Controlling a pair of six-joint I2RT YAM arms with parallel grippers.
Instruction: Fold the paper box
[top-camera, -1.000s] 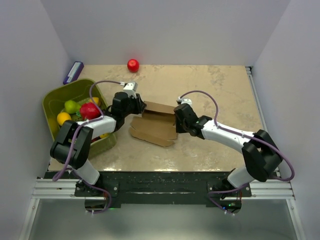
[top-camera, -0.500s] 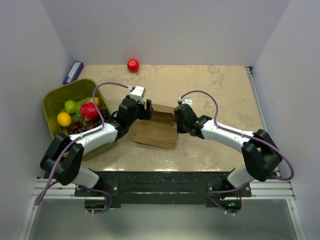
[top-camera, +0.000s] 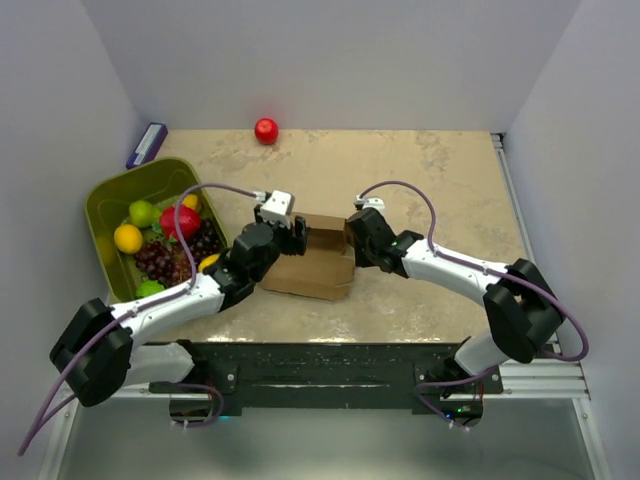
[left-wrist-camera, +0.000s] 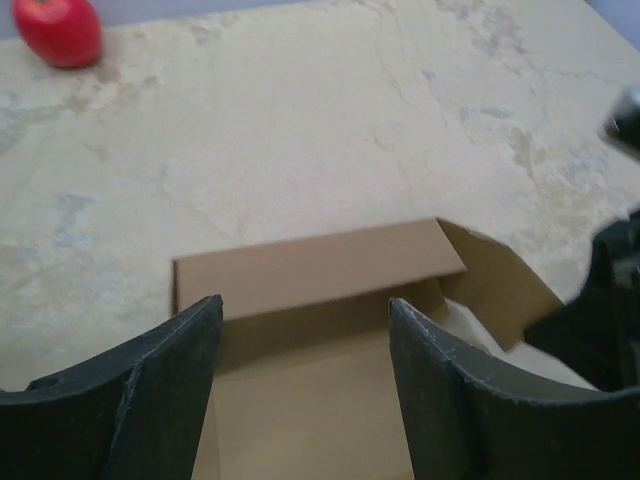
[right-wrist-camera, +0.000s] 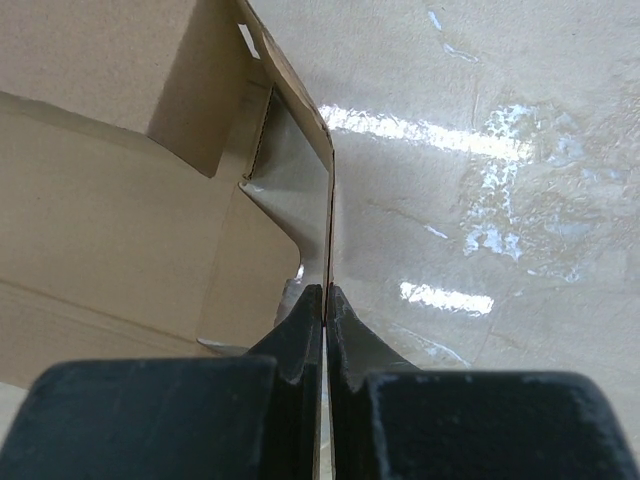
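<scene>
At the centre of the top view, the paper box (top-camera: 320, 268) is clamped by its wall on the frame's right between the closed fingers of the right gripper (right-wrist-camera: 325, 300), seemingly to be steadied while the left gripper (left-wrist-camera: 305, 320), spread wide and empty, is poised above its rear flap.

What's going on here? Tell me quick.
Two robot arms are working on a brown paper box in the middle of the table. The right arm has its jaws shut on the box's raised right flap. The left arm holds its jaws open over the box's left part, gripping nothing. The box is half formed, with its back wall up. A green bin of fruit sits at the left, and a red fruit lies at the far edge.
</scene>
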